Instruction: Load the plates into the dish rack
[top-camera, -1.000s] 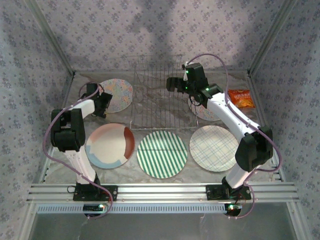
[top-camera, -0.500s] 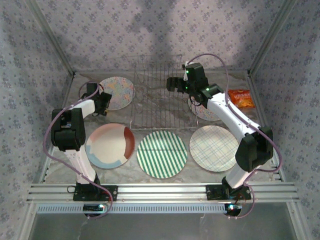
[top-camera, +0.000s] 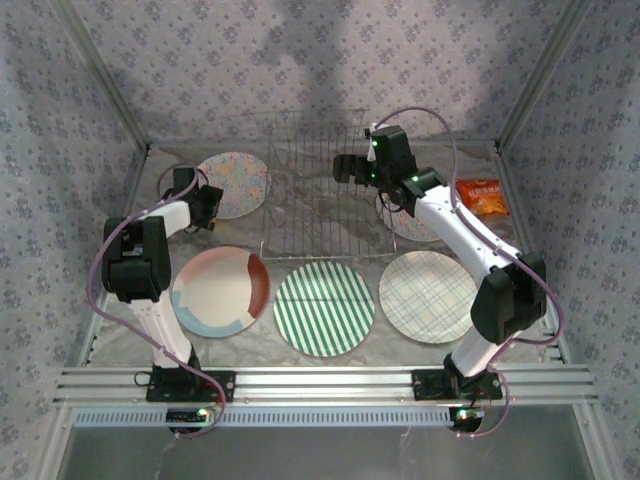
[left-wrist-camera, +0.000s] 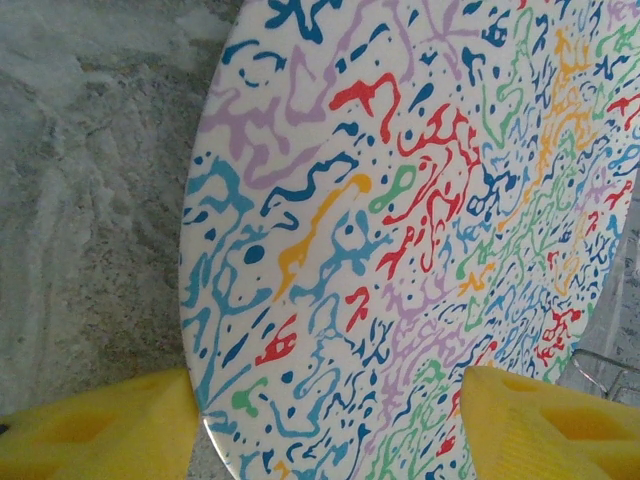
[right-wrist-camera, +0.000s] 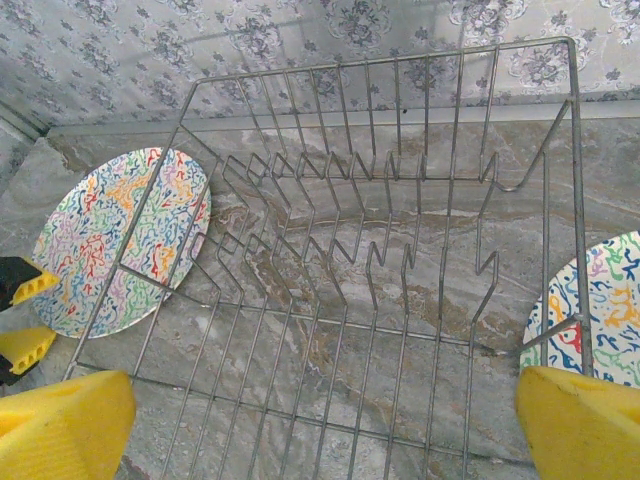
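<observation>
A multicolour floral plate (top-camera: 235, 184) lies at the back left beside the dish rack (top-camera: 320, 200). My left gripper (top-camera: 207, 210) is at its near-left rim. In the left wrist view the gripper (left-wrist-camera: 330, 430) is open, one finger outside the plate's (left-wrist-camera: 400, 230) rim and the other over its face. My right gripper (top-camera: 345, 168) hovers open over the empty rack (right-wrist-camera: 350, 300), nothing between its fingers. A second floral plate (top-camera: 405, 222) lies partly under the right arm. The cream plate (top-camera: 220, 291), striped plate (top-camera: 323, 309) and plaid plate (top-camera: 428, 296) lie in a row in front.
An orange snack packet (top-camera: 483, 196) lies at the back right. Patterned walls close in the table on three sides. The metal rail (top-camera: 320, 380) with both arm bases runs along the near edge.
My left gripper's fingers have narrowed around the floral plate's rim, and the plate has shifted slightly toward the back. The right arm has not moved.
</observation>
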